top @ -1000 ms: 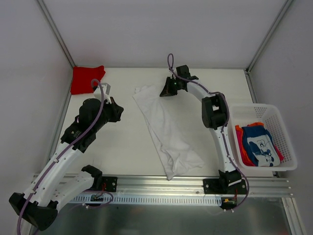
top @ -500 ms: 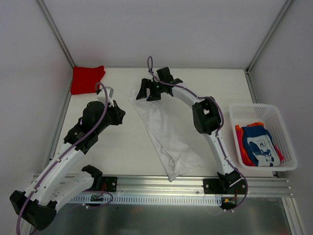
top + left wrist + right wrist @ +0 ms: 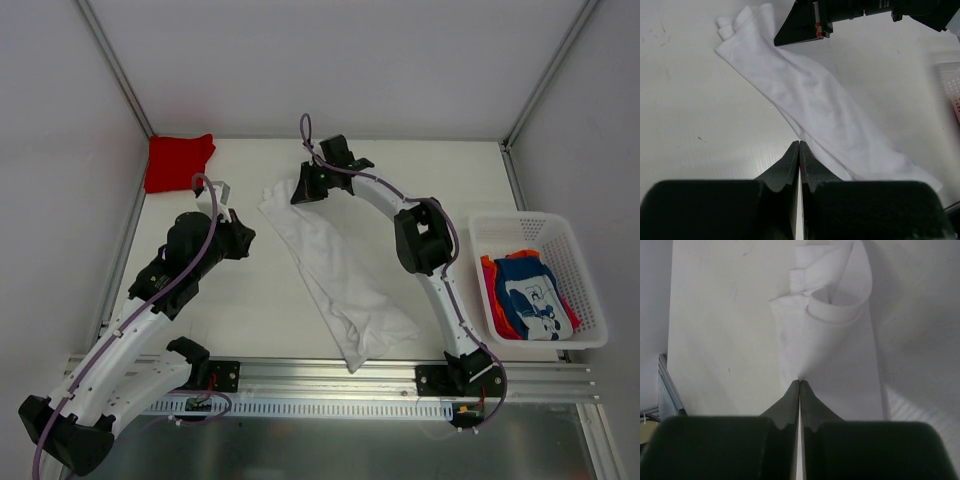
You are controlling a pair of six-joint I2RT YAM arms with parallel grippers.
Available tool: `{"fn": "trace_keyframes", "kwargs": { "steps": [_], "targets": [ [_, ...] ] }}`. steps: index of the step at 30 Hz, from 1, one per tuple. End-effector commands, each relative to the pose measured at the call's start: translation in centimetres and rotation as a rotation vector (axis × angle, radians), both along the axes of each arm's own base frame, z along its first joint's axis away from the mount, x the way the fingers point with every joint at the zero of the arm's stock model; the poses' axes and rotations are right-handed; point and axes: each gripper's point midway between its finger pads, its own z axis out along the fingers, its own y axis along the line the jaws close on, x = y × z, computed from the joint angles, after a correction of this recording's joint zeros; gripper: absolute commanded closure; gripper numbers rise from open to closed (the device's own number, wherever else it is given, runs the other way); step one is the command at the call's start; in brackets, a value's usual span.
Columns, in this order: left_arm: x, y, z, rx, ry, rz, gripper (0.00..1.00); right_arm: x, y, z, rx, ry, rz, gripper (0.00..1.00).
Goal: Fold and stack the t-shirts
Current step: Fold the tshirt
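One second has been enough for the right gripper [image 3: 306, 189] to sweep from the far right edge of the white t-shirt [image 3: 345, 275] part of the way towards its far left corner, dragging that edge with it, so the far end of the shirt is now narrower and doubled over. Its wrist view shows the jaws pinched tight on the cloth, with a curl of fabric standing up just beyond the tips. The shirt lies diagonally in the middle of the table [image 3: 250, 300], its near end bunched and not yet folded. The left gripper [image 3: 245, 238] has barely moved; it hangs just left of the shirt, jaws pressed together on nothing. I judge a first lengthwise fold is nearly laid and wants releasing and flattening. A folded red t-shirt [image 3: 178, 162] waits at the far left corner; the blue t-shirt [image 3: 535, 295] and orange-red t-shirt [image 3: 492, 290] are in the basket [image 3: 520, 216]
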Motion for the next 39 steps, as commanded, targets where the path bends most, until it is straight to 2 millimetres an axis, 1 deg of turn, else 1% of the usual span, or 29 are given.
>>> {"fn": "trace_keyframes", "kwargs": {
  "steps": [1,4,6,8,13,15,17,18,19,21,22,23,24,26,27,30,32,34,35,36,39],
  "targets": [
    [0.1,-0.4,1.0,-0.034,-0.033,0.003,1.0,-0.4,0.5,3.4,0.048,-0.055,0.024,0.99],
    [0.4,-0.5,0.6,-0.026,-0.025,0.008,1.0,-1.0,1.0,3.7,0.052,-0.06,0.043,0.99],
    [0.5,-0.6,0.4,-0.025,-0.019,0.007,1.0,-1.1,1.1,4.1,0.046,-0.074,0.044,1.0],
    [0.7,-0.8,0.3,-0.024,-0.019,0.004,1.0,-1.2,1.2,4.1,0.043,-0.078,0.05,0.99],
    [0.8,-0.8,-0.5,-0.009,-0.008,0.006,1.0,-0.9,1.1,4.2,0.037,-0.096,0.047,1.0],
    [0.8,-0.9,-0.6,-0.01,-0.006,0.003,1.0,-0.5,1.0,4.0,0.026,-0.114,0.042,1.0],
    [0.8,-0.9,-0.6,-0.01,-0.007,-0.002,1.0,0.2,0.7,3.0,-0.003,-0.121,0.034,0.99],
    [0.7,-0.9,-0.7,-0.009,-0.006,-0.002,1.0,1.2,0.3,3.2,-0.006,-0.14,0.02,1.0],
    [0.7,-0.9,-0.7,-0.008,-0.007,-0.001,1.0,2.0,-0.3,1.9,-0.037,-0.136,-0.005,0.99],
    [0.6,-0.8,-0.8,-0.006,-0.009,0.0,1.0,3.5,-1.3,1.2,-0.06,-0.148,-0.037,1.0],
    [0.5,-0.8,-1.0,-0.004,-0.007,0.0,1.0,4.9,-2.6,1.0,-0.071,-0.152,-0.072,1.0],
    [0.5,-0.7,-1.0,-0.005,-0.006,0.002,1.0,6.2,-3.5,0.6,-0.09,-0.162,-0.104,1.0],
    [0.5,-0.8,-1.1,-0.003,-0.004,0.0,1.0,7.6,-5.0,0.7,-0.095,-0.167,-0.139,1.0],
    [0.5,-1.0,-1.4,0.0,0.007,-0.005,1.0,9.1,-6.6,0.6,-0.105,-0.177,-0.183,1.0],
    [0.6,-1.0,-1.4,0.001,0.008,-0.005,1.0,10.1,-7.9,0.7,-0.113,-0.185,-0.212,1.0],
    [0.8,-1.3,-2.0,0.01,0.024,-0.01,1.0,11.7,-10.5,1.0,-0.139,-0.212,-0.271,1.0],
    [1.0,-1.3,-2.3,0.015,0.03,-0.006,1.0,12.3,-11.8,1.0,-0.156,-0.218,-0.298,1.0],
    [1.0,-1.4,-2.4,0.016,0.031,-0.007,1.0,12.8,-12.6,1.2,-0.176,-0.233,-0.32,1.0],
    [1.0,-1.4,-2.5,0.016,0.033,-0.007,1.0,13.0,-13.3,0.9,-0.186,-0.231,-0.333,1.0],
    [0.9,-1.4,-2.7,0.018,0.037,-0.008,1.0,13.3,-13.7,1.1,-0.194,-0.24,-0.347,1.0],
    [0.9,-1.3,-3.0,0.022,0.035,-0.004,1.0,13.8,-15.1,0.6,-0.22,-0.233,-0.394,1.0]
  ]
}}
